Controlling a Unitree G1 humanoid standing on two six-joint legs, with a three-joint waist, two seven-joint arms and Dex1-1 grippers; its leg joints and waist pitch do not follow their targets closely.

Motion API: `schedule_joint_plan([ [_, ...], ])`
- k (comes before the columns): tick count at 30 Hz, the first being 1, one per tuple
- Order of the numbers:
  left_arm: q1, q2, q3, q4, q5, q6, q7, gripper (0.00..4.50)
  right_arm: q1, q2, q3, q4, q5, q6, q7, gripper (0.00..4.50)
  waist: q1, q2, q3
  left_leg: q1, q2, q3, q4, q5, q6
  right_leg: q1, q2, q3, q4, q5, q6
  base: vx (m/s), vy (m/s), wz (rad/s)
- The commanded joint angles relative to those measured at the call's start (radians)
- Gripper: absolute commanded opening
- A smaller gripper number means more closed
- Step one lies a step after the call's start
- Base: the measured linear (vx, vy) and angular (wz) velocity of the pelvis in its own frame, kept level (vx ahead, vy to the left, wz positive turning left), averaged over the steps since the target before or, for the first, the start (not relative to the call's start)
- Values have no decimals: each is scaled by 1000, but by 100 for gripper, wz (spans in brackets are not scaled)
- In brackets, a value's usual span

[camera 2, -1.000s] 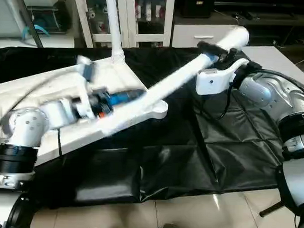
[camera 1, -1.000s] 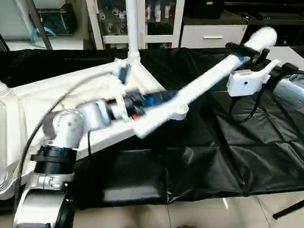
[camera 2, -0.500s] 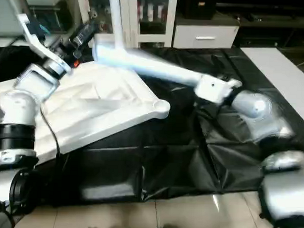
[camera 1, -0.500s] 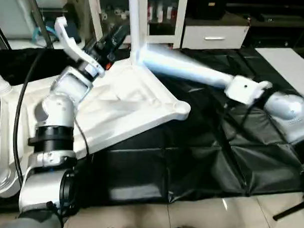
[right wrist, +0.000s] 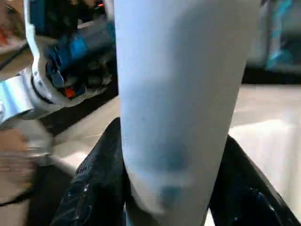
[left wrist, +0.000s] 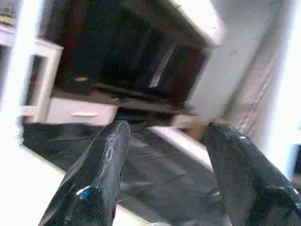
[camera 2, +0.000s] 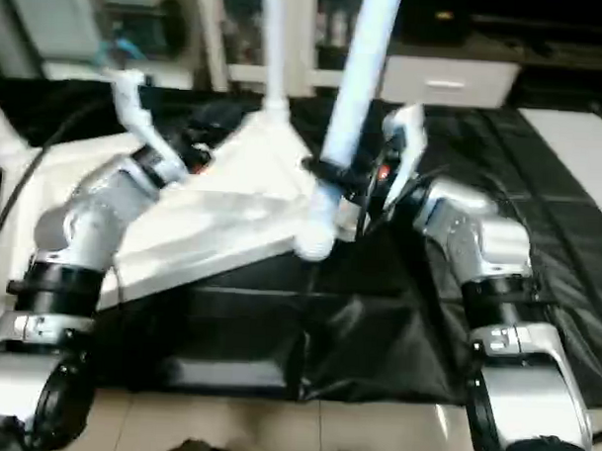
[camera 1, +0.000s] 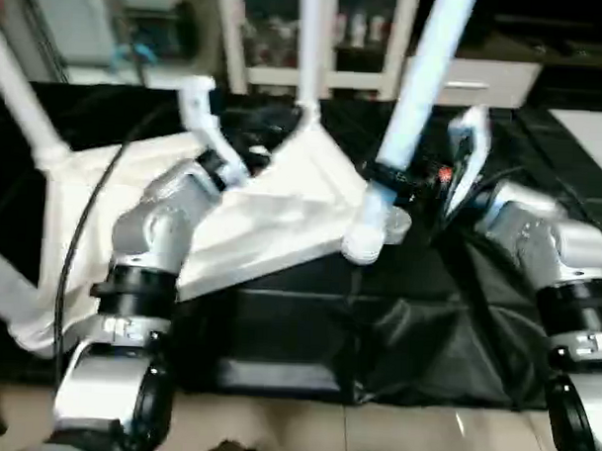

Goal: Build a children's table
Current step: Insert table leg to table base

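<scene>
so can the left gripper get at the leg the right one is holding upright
Probably yes. The left gripper is open and empty over the tabletop, and nothing stands between it and the leg that the right gripper clamps nearby.

Upright legs (camera 1: pixel 425 81) crowd the tabletop (camera 1: pixel 272 215) — black cover (camera 1: pixel 456 330) open.

place: home-like living room | cues: glass-door cabinets (camera 1: pixel 357 34); white drawer unit (camera 1: pixel 474 78); tiled floor (camera 1: pixel 373 436)

2 head views down over black work table (camera 1: pixel 495 321); 2 wrist views close along fingers.
</scene>
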Motion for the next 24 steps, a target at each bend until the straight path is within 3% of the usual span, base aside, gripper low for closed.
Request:
schedule_joint_plan([
  [1,-10,-1,-21,-83,-73,77,-47,298,3,-2,-24,-54,109,73,-30,176,-1,-13,-75,49,81,-46,-104,-317,-46,24,-39,24,-52,-294,-266,0,0,0],
  [2,-7,-2,-29,-115,-102,110,-63,298,14,3,-34,-81,161,116,-52,176,0,-26,-75,51,81,-46,-105,-323,-52,21,-39,24,-55,-313,-251,0,0,0],
  [4,-7,-2,-31,-122,-108,117,-66,298,16,4,-36,-86,172,125,-56,176,0,-20,-74,49,79,-48,-106,-317,-58,20,-41,26,-58,-331,-235,0,0,0],
  [6,-3,-5,-39,-151,-121,144,-85,298,30,16,-71,-138,211,213,-87,176,-2,-22,-74,48,76,-49,-107,-312,-66,21,-42,28,-61,-347,-212,0,0,0],
  [7,3,-3,-50,-169,-111,152,-96,298,34,25,-97,-175,214,281,-98,176,-4,-22,-72,46,76,-50,-108,-304,-64,21,-40,29,-63,-346,-208,0,0,0],
  [9,7,-2,-60,-182,-100,159,-105,298,33,30,-120,-204,207,343,-102,176,-4,-22,-75,44,76,-50,-108,-281,-63,21,-41,28,-60,-335,-205,0,0,0],
  [11,8,-1,-62,-192,-106,170,-104,298,33,27,-118,-213,209,357,-103,176,-6,-28,-73,45,76,-49,-108,-289,-73,20,-42,28,-64,-357,-197,0,0,0],
  [16,20,7,-70,-253,-157,236,-99,298,38,11,-107,-242,272,383,-155,176,-3,-27,-73,46,75,-48,-108,-266,-82,21,-41,29,-61,-332,-203,0,0,0],
  [21,16,3,-67,-272,-165,262,-105,298,37,29,-145,-275,235,431,-164,176,-2,-27,-74,42,73,-45,-106,-220,-65,26,-40,29,-59,-291,-213,0,0,0],
  [24,15,0,-74,-290,-175,286,-103,298,38,7,-110,-293,196,403,-161,176,1,-26,-75,44,74,-44,-105,-200,-68,26,-39,29,-55,-266,-218,0,0,0],
])
